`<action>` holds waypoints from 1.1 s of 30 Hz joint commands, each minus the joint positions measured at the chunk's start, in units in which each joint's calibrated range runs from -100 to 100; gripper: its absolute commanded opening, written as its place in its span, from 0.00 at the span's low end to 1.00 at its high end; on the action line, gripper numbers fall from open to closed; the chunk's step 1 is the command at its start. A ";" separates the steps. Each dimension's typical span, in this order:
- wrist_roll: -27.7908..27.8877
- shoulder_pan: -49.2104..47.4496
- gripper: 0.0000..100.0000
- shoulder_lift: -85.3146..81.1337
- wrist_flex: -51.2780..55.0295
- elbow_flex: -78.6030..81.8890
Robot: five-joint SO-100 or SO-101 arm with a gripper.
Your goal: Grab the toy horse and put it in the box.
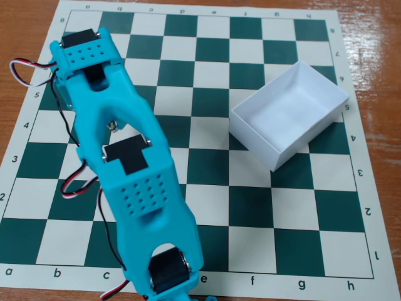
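Note:
The box (250, 135) is a shallow white paper tray standing at an angle on the right half of the chessboard mat, and its inside is empty. My cyan arm (135, 188) reaches from the bottom edge up to the mat's upper left. Its far end (84, 50) lies over the left columns, and the gripper's fingers are hidden beneath the arm's own body. A tiny whitish-grey thing (113, 125) shows through a gap in the arm; it may be the toy horse, but I cannot tell. It lies well left of the box.
The green and white chessboard mat (250, 207) lies on a wooden table (376, 37). Red, white and black cables (25, 69) loop out on the arm's left side.

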 commanded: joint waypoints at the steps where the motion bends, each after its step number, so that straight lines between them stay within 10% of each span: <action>1: 1.83 3.74 0.00 -11.87 0.46 1.66; 15: 12.47 28.45 0.00 -41.87 -15.16 35.25; 33: 16.97 41.38 0.05 -25.94 -54.44 44.90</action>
